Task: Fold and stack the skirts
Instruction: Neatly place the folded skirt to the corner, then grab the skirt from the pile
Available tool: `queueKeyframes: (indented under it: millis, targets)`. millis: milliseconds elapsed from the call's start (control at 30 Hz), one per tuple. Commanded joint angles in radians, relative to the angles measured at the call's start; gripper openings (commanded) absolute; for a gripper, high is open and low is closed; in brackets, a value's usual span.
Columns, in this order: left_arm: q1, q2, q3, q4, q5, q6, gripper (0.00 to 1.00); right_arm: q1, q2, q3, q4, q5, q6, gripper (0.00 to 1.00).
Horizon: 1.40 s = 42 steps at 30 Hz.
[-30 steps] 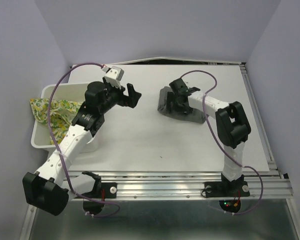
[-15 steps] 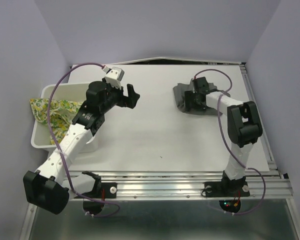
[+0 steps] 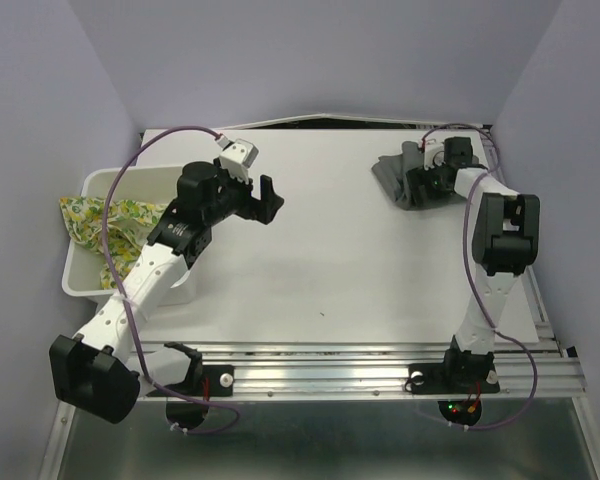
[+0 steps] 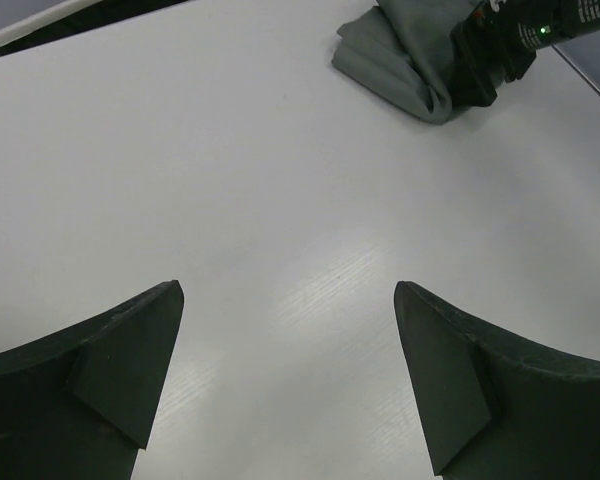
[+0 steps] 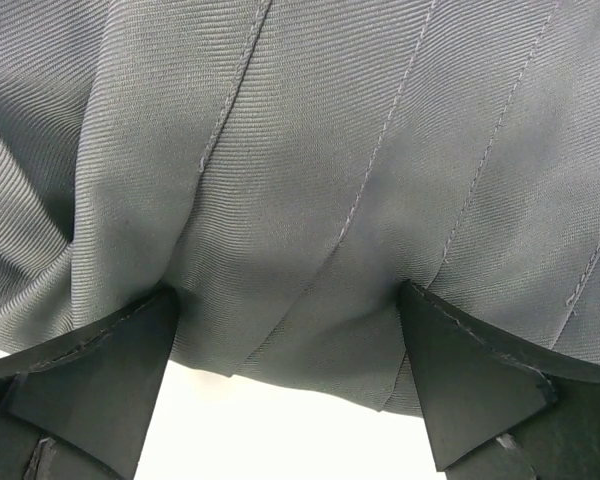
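Note:
The grey pleated skirt (image 3: 393, 174) lies bunched at the table's far right; the left wrist view shows the skirt (image 4: 400, 65) far ahead. My right gripper (image 3: 427, 184) is pressed down on it near the middle of its front edge, jaws wide open. In the right wrist view the skirt's hem (image 5: 310, 150) lies between the spread fingers (image 5: 90, 380), and nothing is pinched. The yellow-green lemon-print skirt (image 3: 100, 222) hangs over the left rim of the white basket (image 3: 80, 277). My left gripper (image 3: 269, 200) hovers open over bare table, right of the basket, with nothing between its fingers (image 4: 110, 370).
The basket stands at the table's left edge under my left arm. Purple cables loop from both wrists. A metal rail (image 3: 360, 362) runs along the near edge, and walls close in on both sides and at the back.
My right gripper has swept to the far right, and the grey skirt has moved with it from the table's middle towards the back right corner. My left gripper has hardly moved.

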Motion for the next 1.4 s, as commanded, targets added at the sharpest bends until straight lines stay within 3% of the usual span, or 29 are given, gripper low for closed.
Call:
queueKeyframes:
  millis: [0, 300, 533, 800, 1100, 1233, 1367]
  targets:
    - [0.002, 0.008, 0.057, -0.027, 0.034, 0.024, 0.99, -0.034, 0.149, 0.086, -0.052, -0.075, -0.126, 0.97]
    - [0.002, 0.02, 0.061, -0.043, 0.001, 0.07, 0.99, -0.034, 0.379, 0.425, -0.086, 0.03, 0.05, 0.97]
    - [0.002, 0.026, 0.089, -0.059, 0.001, 0.096, 0.99, -0.034, 0.39, 0.481, -0.081, -0.019, 0.043, 1.0]
    - [0.004, 0.042, 0.153, -0.06, -0.001, 0.102, 0.99, -0.034, 0.217, 0.613, -0.125, -0.102, 0.084, 1.0]
    - [0.057, 0.032, 0.359, -0.16, -0.107, 0.127, 0.98, -0.034, -0.039, 0.757, -0.265, -0.245, 0.201, 1.0]
    - [0.141, 0.107, 0.574, -0.417, -0.188, 0.194, 0.98, -0.016, -0.167, 0.681, -0.339, -0.34, 0.227, 1.0]
    - [0.336, 0.091, 0.623, -0.577, -0.101, 0.337, 0.98, 0.018, -0.314, 0.432, -0.397, -0.38, 0.195, 1.0]
